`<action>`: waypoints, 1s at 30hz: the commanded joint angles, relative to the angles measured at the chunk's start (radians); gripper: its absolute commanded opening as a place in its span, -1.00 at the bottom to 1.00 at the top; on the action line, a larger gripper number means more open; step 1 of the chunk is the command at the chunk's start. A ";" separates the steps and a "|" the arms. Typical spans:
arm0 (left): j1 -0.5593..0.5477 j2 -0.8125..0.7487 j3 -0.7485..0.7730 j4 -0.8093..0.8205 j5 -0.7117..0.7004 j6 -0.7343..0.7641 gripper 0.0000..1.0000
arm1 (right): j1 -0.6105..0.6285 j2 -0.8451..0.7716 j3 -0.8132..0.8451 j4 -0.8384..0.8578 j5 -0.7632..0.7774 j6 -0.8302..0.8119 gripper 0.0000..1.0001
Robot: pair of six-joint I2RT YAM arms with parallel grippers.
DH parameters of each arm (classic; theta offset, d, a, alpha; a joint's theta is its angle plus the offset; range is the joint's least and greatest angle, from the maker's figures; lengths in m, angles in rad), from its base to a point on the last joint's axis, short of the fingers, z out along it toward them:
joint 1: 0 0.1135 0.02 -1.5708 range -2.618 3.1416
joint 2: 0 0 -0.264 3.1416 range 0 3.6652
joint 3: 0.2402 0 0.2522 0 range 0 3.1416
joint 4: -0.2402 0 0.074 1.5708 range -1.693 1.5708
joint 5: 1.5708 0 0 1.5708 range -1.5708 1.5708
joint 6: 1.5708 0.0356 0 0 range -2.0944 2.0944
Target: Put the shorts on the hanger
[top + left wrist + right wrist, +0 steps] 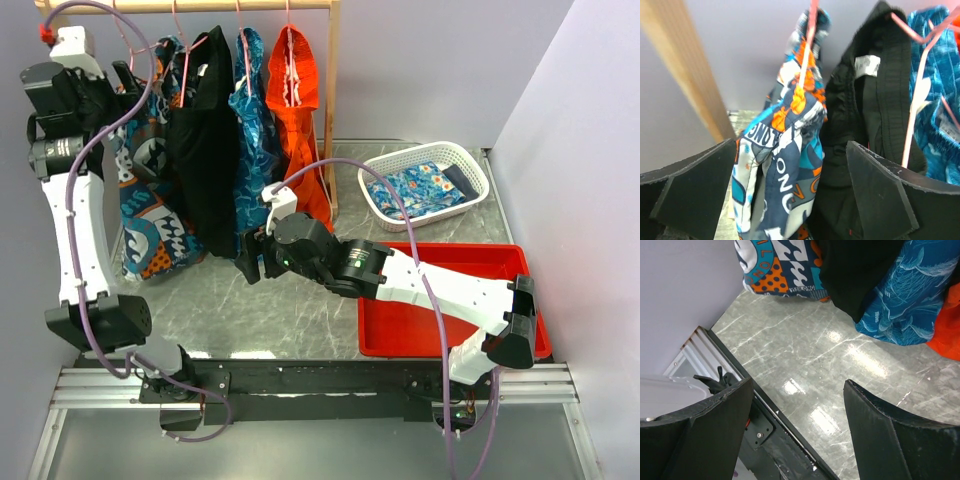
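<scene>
Left wrist view: your left gripper stands wide, the shorts hanging long-axis-down dead ahead between its fingers, draped on the hanger at the rail's left end, seemingly untouched, while your right gripper, wide and empty, sits farther off.

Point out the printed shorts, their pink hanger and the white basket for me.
shorts (150, 215): top external view, on the lower printed leg.
hanger (808, 40): left wrist view, on the pink wire above the waistband.
white basket (410, 152): top external view, on the far rim.
</scene>
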 commanded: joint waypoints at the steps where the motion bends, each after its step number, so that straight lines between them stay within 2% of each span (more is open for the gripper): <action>1: 0.004 -0.109 0.008 0.040 -0.107 -0.072 0.93 | 0.005 -0.041 0.003 0.027 0.024 -0.008 0.61; 4: 0.000 -0.156 0.002 0.022 -0.093 -0.139 0.93 | 0.005 -0.062 -0.023 0.042 0.032 -0.003 0.61; 7: -0.065 -0.227 -0.050 0.026 -0.107 -0.179 0.93 | 0.005 -0.094 -0.061 0.068 0.058 0.004 0.61; 10: -0.249 -0.300 -0.123 0.022 -0.261 -0.169 0.93 | 0.004 -0.134 -0.107 0.076 0.105 0.016 0.61; 11: -0.342 -0.323 -0.146 0.009 -0.300 -0.173 0.93 | 0.005 -0.146 -0.123 0.078 0.140 0.019 0.61; 16: -0.562 -0.406 -0.271 0.023 -0.424 -0.228 0.93 | -0.006 -0.291 -0.296 0.084 0.269 0.081 0.62; 18: -0.725 -0.436 -0.350 0.035 -0.510 -0.235 0.93 | -0.012 -0.383 -0.368 0.098 0.315 0.134 0.62; 19: -0.784 -0.443 -0.405 0.034 -0.609 -0.235 0.93 | -0.015 -0.416 -0.446 0.102 0.329 0.154 0.62; 20: -0.893 -0.452 -0.436 0.037 -0.660 -0.241 0.93 | -0.021 -0.483 -0.483 0.107 0.340 0.176 0.63; 25: -1.176 -0.482 -0.704 0.094 -0.831 -0.360 0.93 | -0.024 -0.680 -0.727 0.108 0.401 0.314 0.63; 26: -1.267 -0.477 -0.741 0.098 -0.883 -0.383 0.93 | -0.024 -0.737 -0.758 0.113 0.408 0.329 0.64; 29: -1.398 -0.471 -0.889 0.141 -0.921 -0.481 0.93 | -0.026 -0.827 -0.848 0.107 0.423 0.374 0.64; 30: -1.405 -0.477 -0.921 0.153 -0.908 -0.535 0.93 | -0.024 -0.843 -0.873 0.101 0.428 0.381 0.64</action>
